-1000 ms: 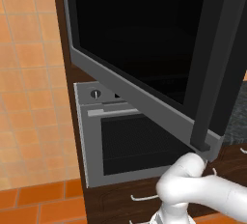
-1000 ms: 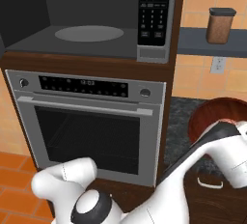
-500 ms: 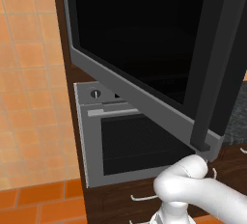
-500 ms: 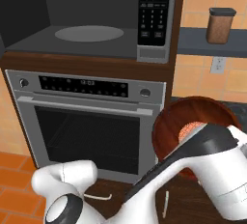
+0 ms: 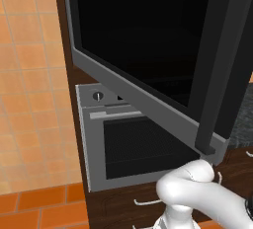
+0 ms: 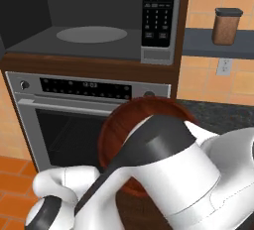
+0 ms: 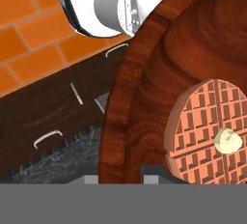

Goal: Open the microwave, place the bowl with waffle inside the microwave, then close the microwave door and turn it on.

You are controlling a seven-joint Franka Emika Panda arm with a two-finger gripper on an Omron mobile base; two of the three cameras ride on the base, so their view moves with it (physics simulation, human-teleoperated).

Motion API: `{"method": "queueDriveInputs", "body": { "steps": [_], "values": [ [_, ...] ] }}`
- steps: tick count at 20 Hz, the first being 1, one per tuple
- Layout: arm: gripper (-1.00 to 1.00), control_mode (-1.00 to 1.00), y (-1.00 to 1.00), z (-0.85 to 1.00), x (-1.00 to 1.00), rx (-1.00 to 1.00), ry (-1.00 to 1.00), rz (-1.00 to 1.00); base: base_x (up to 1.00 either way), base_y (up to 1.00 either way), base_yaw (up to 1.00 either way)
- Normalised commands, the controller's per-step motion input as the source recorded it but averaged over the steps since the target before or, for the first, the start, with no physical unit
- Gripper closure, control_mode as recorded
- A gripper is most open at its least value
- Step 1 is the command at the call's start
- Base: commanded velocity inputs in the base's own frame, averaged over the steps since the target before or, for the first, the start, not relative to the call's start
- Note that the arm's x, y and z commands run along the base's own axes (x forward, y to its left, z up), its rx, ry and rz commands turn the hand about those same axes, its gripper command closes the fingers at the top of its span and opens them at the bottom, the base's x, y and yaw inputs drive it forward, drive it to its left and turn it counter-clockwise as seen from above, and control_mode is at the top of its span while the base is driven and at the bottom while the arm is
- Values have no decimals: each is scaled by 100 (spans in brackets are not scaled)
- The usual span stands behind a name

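Gripper pinches the rim of the rigid round dark-wood bowl, which tips easily, so the round orange waffle just ahead could slide.

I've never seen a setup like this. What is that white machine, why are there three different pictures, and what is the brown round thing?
It is a white robot arm in a computer-drawn kitchen. Two cameras ride behind it: the left one sees the microwave door swung open, the right one looks into the microwave above an oven. The third camera sits on the hand. The brown thing is a wooden bowl with a waffle inside; the gripper pinches its rim and holds it lifted.
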Motion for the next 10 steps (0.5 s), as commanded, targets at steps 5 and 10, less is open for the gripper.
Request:
{"method": "queueDriveInputs", "body": {
  "steps": [5, 10],
  "values": [
    [100, -100, 100, 41, -51, 0, 11, 1, 0, 0, 0],
    [100, -100, 100, 41, -28, 3, 15, -5, 0, 0, 0]
  ]
}}
